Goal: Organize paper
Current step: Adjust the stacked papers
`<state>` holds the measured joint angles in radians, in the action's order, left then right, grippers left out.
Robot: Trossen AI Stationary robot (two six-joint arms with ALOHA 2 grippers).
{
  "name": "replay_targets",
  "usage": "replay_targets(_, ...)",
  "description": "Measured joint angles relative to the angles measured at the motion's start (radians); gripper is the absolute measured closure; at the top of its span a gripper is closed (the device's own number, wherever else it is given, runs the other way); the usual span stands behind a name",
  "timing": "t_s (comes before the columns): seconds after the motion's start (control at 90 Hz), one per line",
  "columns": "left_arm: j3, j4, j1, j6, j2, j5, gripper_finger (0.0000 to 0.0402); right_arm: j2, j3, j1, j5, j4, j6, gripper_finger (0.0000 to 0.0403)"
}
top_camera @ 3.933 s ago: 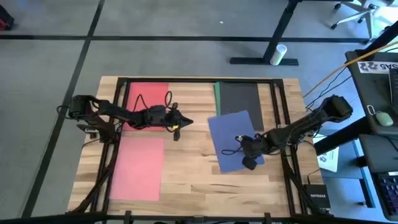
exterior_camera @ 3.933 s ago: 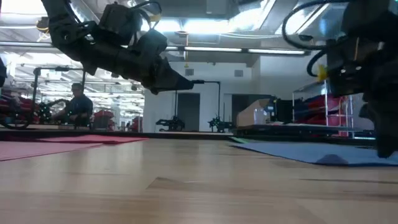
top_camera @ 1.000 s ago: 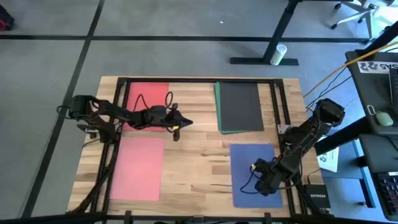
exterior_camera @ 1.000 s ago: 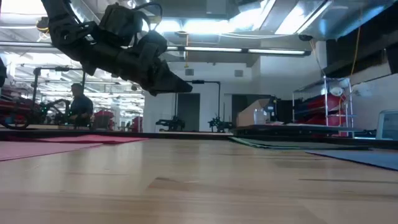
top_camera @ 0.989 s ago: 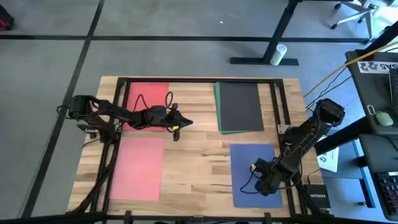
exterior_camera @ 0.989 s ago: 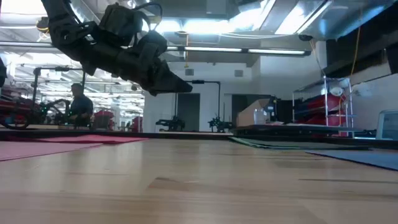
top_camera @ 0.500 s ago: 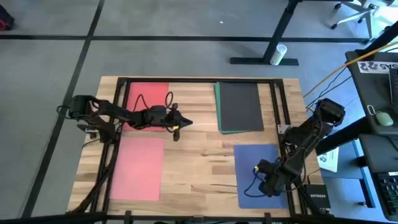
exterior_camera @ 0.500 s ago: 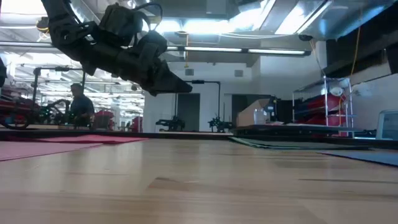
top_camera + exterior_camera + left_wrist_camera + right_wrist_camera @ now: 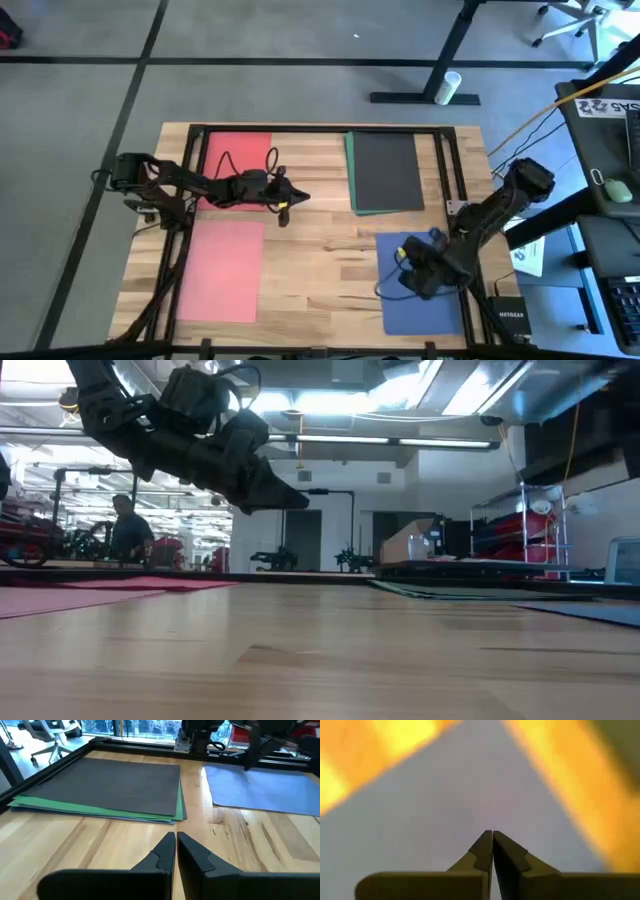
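Your right gripper (image 9: 413,262), fingers together, sits over the blue sheet (image 9: 420,315) at the tabletop's near right, long axis running near to far. The left gripper (image 9: 290,200), also closed, hangs mid-table, well apart from it.

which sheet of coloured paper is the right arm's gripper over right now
The blue paper sheet at the table's near right corner. The right gripper, jaws shut, is above its upper part. The red, pink and dark grey-on-green sheets lie apart from it.
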<state>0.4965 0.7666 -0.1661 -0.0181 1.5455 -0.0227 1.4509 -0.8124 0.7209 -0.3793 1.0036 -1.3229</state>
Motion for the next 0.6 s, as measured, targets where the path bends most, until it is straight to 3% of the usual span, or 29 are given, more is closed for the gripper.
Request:
replay_targets(0.2,0.0,-0.001,0.0,0.0,0.0,0.0,0.0402,0.0,0.0,-0.261,-0.142,-0.037,0.318,0.035)
replay_targets(0.322,0.0,-0.001,0.001,-0.005,0.0,0.0,0.0402,0.0,0.0,-0.423,-0.153,-0.136,0.557,0.0334)
replay_targets(0.5,0.0,-0.001,0.01,-0.004,0.0,0.0,0.0402,0.0,0.017,-0.644,-0.162,-0.3,0.849,0.0383)
replay_targets(0.6,0.0,-0.001,0.017,0.003,0.0,0.0,0.0402,0.0,0.018,-0.757,-0.119,-0.488,1.03,0.0396)
